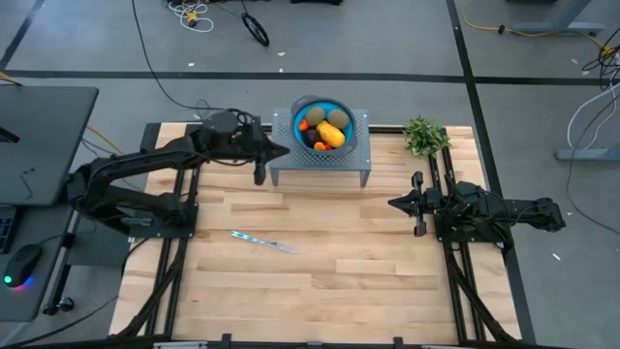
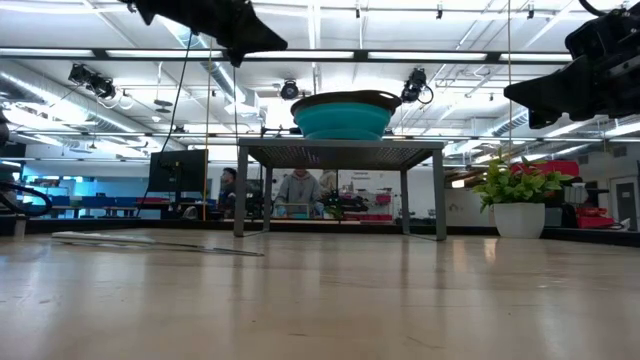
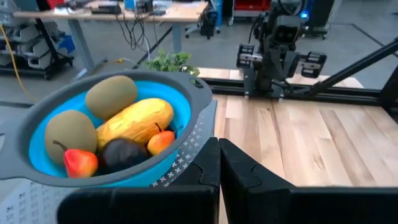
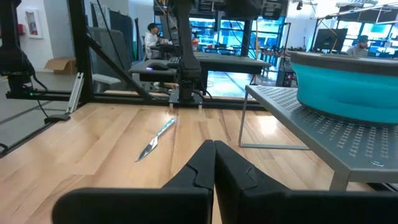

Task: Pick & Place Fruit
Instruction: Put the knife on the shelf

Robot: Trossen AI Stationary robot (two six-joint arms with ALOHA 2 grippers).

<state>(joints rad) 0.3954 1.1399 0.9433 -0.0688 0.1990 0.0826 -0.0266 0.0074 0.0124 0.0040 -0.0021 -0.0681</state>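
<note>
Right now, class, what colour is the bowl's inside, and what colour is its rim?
The bowl is bright blue inside with a grey rim, clearest in the left wrist view.

two brown-green ovals, a long yellow-orange piece and small red fruit [image 3: 118, 134] heaped in the blue bowl [image 3: 193, 118].

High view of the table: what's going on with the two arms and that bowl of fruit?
Nothing is held right now. The fruit all sits in a blue bowl on a small grey stand at the table's far edge. The left tool is shut and hovers just beside the stand, next to the bowl. The right tool is also shut and empty, waiting over the table's right side. A knife-like stick lies on the wood, and a potted plant stands at the far right.
</note>
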